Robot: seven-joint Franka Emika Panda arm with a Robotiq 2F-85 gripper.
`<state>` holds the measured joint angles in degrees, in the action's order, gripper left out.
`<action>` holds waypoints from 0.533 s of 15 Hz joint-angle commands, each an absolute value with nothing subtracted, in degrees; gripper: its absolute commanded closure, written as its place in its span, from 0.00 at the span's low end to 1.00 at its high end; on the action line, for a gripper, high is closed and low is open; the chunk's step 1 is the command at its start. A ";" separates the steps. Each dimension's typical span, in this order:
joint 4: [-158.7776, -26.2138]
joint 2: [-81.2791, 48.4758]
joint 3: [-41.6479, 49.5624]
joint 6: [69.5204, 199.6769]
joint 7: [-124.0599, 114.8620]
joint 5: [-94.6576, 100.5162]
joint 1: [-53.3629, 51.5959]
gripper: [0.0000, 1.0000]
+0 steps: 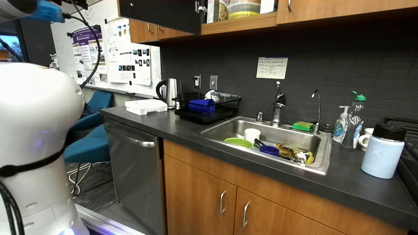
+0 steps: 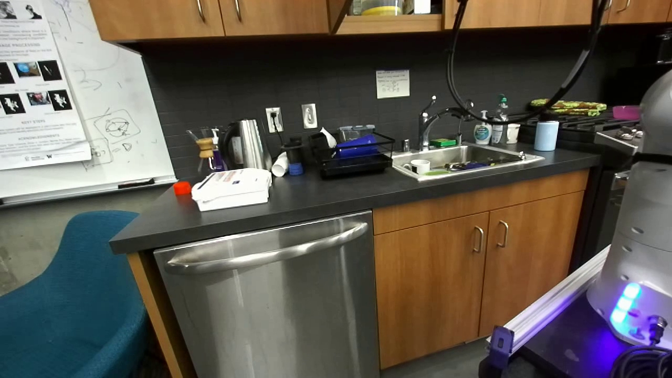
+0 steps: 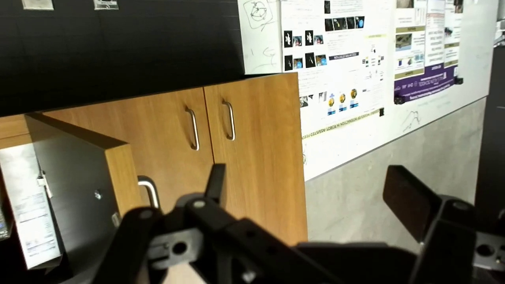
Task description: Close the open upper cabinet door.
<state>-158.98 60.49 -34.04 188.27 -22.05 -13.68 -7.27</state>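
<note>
I'm facing the counter [image 2: 325, 191], with the robot arm [image 1: 36, 130] on its near side and a chair [image 2: 73, 294] off its left end. Close to that end lies a box [image 2: 236, 198]; behind it stands a kettle [image 2: 253, 144], right of that a dish rack [image 2: 357, 167], and farther right the sink [image 1: 325, 153], with a mug [image 1: 252, 134] in its left part and the faucet [image 1: 277, 111] on its far edge. Right of the sink stands a flask [image 1: 382, 158]. Underneath, the dishwasher [image 2: 283, 304] is left of the lower cabinet doors [image 2: 428, 294]. Overhead, the upper cabinet door [image 1: 160, 13] juts toward the near side, a tub [image 1: 243, 9] inside the cabinet [image 1: 241, 23] to its right.
</note>
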 commanded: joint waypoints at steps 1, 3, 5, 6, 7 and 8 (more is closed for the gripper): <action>-158.33 58.58 -35.76 189.95 -22.18 -13.37 -6.97 0.00; -157.09 56.73 -36.91 189.70 -22.10 -13.21 -6.67 0.00; -155.90 55.09 -37.67 190.06 -21.73 -12.96 -6.20 0.00; -155.18 54.20 -38.27 190.52 -21.67 -12.90 -5.51 0.00; -154.38 53.43 -38.80 190.73 -21.60 -12.89 -4.79 0.00; -153.46 52.61 -39.73 191.30 -21.60 -12.88 -3.39 0.00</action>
